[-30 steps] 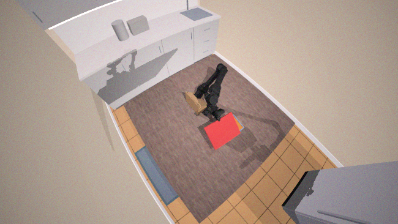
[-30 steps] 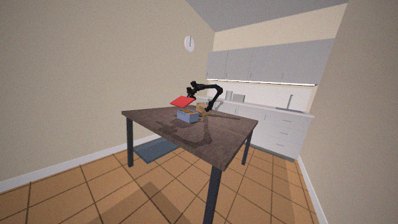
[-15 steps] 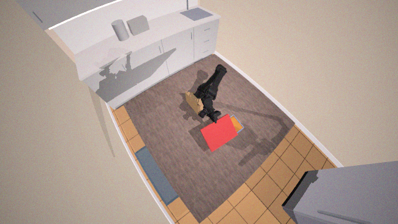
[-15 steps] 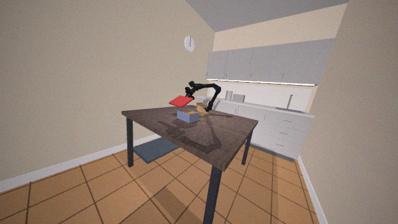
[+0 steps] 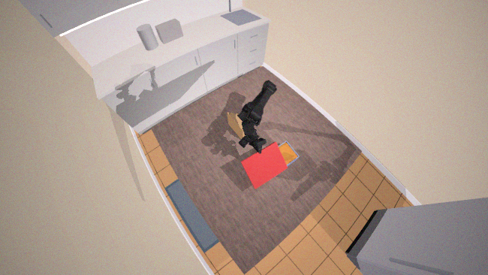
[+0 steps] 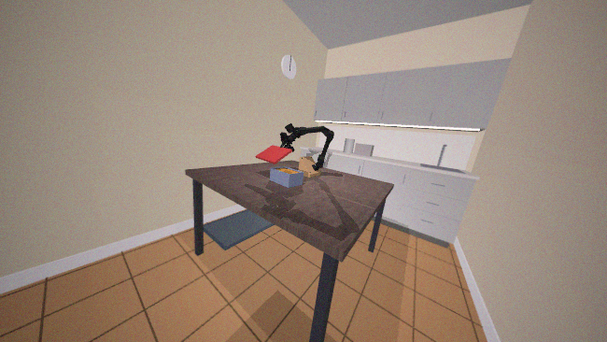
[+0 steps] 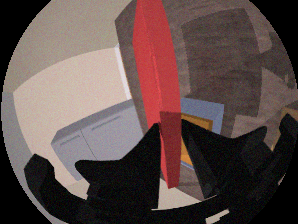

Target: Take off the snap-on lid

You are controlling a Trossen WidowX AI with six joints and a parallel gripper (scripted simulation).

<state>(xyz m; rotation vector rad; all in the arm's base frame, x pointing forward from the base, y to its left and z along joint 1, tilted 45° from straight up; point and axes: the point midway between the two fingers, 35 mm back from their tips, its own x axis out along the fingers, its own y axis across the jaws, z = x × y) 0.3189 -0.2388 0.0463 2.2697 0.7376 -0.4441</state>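
Observation:
The red lid (image 5: 264, 165) (image 6: 274, 154) (image 7: 156, 65) is in the air above the table (image 5: 210, 180) (image 6: 322, 210), slightly tilted, its broad top showing in the top view. My gripper (image 5: 260, 149) (image 6: 289, 148) (image 7: 169, 125) is shut on one edge of the lid. The storage box (image 6: 286, 178) (image 7: 202, 106) (image 5: 287, 153) is blue-grey and stands open on the table, with an orange inside. In the top view the lid hides part of the box; in the exterior view the lid hangs above and to the left of it, apart from it.
A tan wooden object (image 5: 235, 124) (image 6: 308, 166) stands on the table behind the box, close to the arm. In the wrist view a dark shadow lies on the table beyond the box. Kitchen cabinets (image 6: 420, 201) stand beyond the table.

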